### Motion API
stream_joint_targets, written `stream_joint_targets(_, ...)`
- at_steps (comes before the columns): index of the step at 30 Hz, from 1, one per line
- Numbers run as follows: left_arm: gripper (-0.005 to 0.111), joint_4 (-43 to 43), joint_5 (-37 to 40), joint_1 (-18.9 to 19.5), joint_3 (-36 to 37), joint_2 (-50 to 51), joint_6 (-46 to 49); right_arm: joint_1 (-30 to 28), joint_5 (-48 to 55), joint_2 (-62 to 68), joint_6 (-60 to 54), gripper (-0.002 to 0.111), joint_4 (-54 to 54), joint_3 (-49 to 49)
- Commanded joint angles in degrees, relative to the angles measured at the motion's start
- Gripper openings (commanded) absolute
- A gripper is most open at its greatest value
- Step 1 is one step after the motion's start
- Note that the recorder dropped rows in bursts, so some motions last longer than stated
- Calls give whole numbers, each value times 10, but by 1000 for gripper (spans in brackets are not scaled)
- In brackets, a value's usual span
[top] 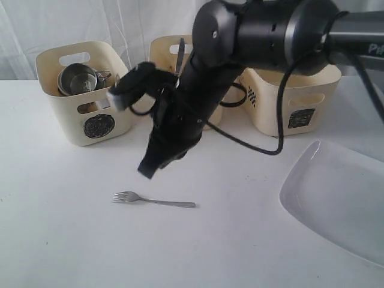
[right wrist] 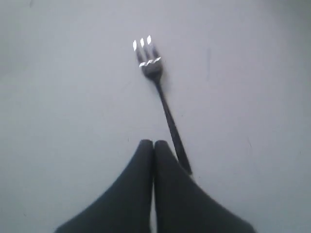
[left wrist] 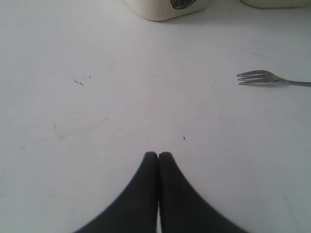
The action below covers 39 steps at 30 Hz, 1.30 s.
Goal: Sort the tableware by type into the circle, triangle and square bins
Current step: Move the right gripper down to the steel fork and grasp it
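Note:
A steel fork (top: 153, 201) lies flat on the white table, tines to the left. My right gripper (top: 146, 173) hangs just above it, reaching across the middle, its jaws shut and empty. In the right wrist view the fork (right wrist: 163, 102) lies on the table with its handle end beside the shut right gripper (right wrist: 153, 142), not between the fingers. The left gripper (left wrist: 158, 154) is shut and empty over bare table, with the fork (left wrist: 262, 77) off to one side. The circle bin (top: 84, 90) holds a steel mug (top: 77, 79). The large white plate (top: 336, 198) lies at the right.
A middle bin (top: 168, 51) stands behind my right arm with a steel utensil (top: 180, 55) sticking up; its mark is hidden. The square bin (top: 297, 105) stands at the back right. A black cable (top: 252, 144) loops down from the arm.

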Motion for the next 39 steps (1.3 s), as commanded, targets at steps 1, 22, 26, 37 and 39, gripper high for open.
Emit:
stream_joint_targets(1, 0, -3, 14, 0, 6, -2, 0, 22, 9, 32, -67, 9, -25, 7)
stream_joint_targets(22, 0, -3, 14, 0, 6, -2, 0, 60, -192, 139, -86, 51, -34, 2)
stream_joint_targets(26, 0, -3, 14, 0, 6, -2, 0, 60, -112, 170, -56, 41, -35, -62)
stream_joint_targets(37, 0, -2, 14, 0, 6, -2, 0, 60, -94, 221, -34, 39, -50, -101)
stream_joint_targets(39, 0, -2, 14, 0, 6, -2, 0, 60, -99, 225, -34, 39, -60, -101)
